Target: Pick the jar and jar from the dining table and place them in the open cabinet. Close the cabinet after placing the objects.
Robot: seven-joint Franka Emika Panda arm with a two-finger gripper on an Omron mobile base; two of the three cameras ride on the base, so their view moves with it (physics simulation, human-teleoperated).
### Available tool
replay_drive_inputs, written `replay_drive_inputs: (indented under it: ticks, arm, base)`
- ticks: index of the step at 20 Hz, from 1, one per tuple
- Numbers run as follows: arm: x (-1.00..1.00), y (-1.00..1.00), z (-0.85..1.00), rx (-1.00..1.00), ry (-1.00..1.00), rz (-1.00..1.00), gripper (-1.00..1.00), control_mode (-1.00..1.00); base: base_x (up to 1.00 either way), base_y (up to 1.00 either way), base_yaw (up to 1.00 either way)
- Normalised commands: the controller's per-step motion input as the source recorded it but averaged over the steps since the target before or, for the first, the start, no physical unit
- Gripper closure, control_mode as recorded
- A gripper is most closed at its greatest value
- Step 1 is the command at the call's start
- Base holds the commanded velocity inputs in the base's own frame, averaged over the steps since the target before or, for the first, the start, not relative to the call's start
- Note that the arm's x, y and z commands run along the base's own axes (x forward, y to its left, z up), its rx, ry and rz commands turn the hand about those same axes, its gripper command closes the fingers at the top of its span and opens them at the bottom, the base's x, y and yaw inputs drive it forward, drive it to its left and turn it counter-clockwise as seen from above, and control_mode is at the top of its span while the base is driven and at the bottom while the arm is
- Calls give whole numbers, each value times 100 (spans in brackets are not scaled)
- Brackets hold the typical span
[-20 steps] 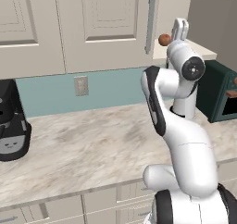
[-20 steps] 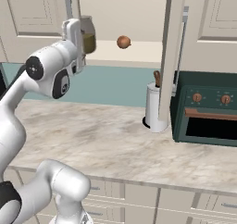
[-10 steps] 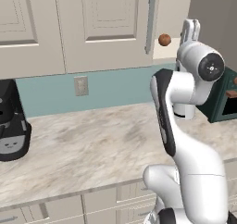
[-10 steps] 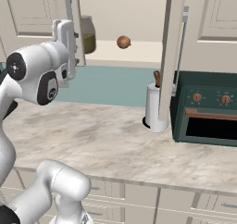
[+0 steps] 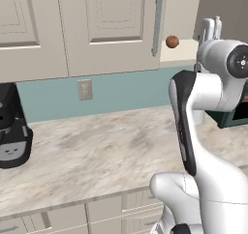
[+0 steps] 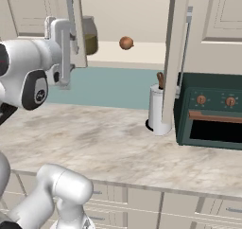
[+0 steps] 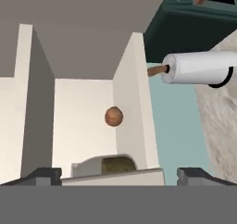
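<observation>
Marbled counter [image 6: 108, 147] below the open cabinet [image 6: 142, 15] holding a jar [image 6: 89, 35]; pincer [image 6: 66, 34] spread wide, empty

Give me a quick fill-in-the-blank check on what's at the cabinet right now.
1. The small jar with olive-green contents stands on the cabinet ____.
2. The claw's jaws are ____.
3. Beside the jar sits a small orange-brown ____.
4. The cabinet door is ____.

Missing words: shelf; open; ball; open
</observation>
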Motion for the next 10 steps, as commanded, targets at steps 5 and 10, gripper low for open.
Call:
replay_drive_inputs:
  ticks: [5,10]
  arm:
    - [-27,-6,1,0,2,1,-100,-100]
    - [-20,-6,1,0,0,5,-100,-100]
  base:
    - [0,0,0]
    - [0,0,0]
